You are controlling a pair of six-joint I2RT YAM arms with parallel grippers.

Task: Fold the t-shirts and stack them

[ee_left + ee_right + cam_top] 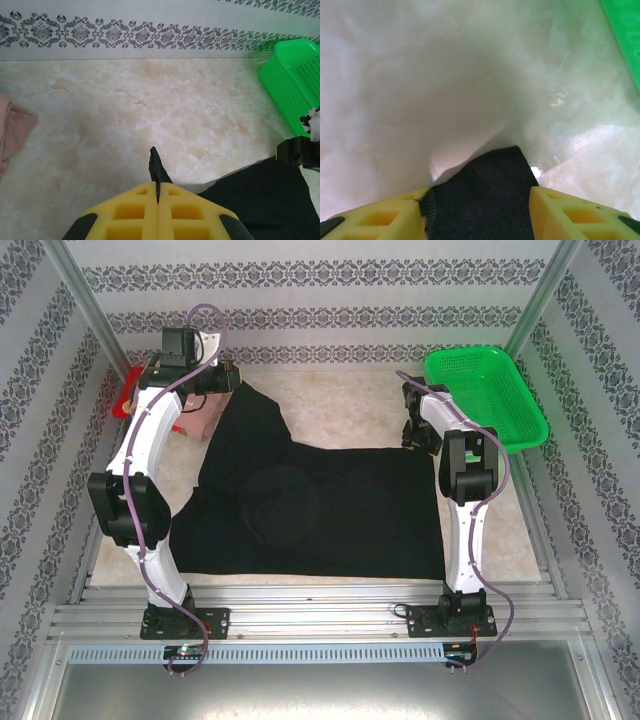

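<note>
Black shirt (320, 510) lies spread flat at the middle of the surface (340, 410). Left claw (157, 189), at 11 o'clock, is clenched on a thin tip of the shirt's far edge. Right claw (477, 194), at 2 o'clock, has its fingers apart and straddles the other far corner without pinching it. Pink shirt (195, 422) is heaped at 10 o'clock.

Risks:
- Left hold is slight, so the cloth may slip out under pull.
- Right may shut shallow and lift bare.
- Uneven pull would skew the fold.

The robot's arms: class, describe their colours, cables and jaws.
The left arm and right arm have white shells and black joints. A purple cable runs along each. The jaws are yellow blocks with rectangular cut-outs.
</note>
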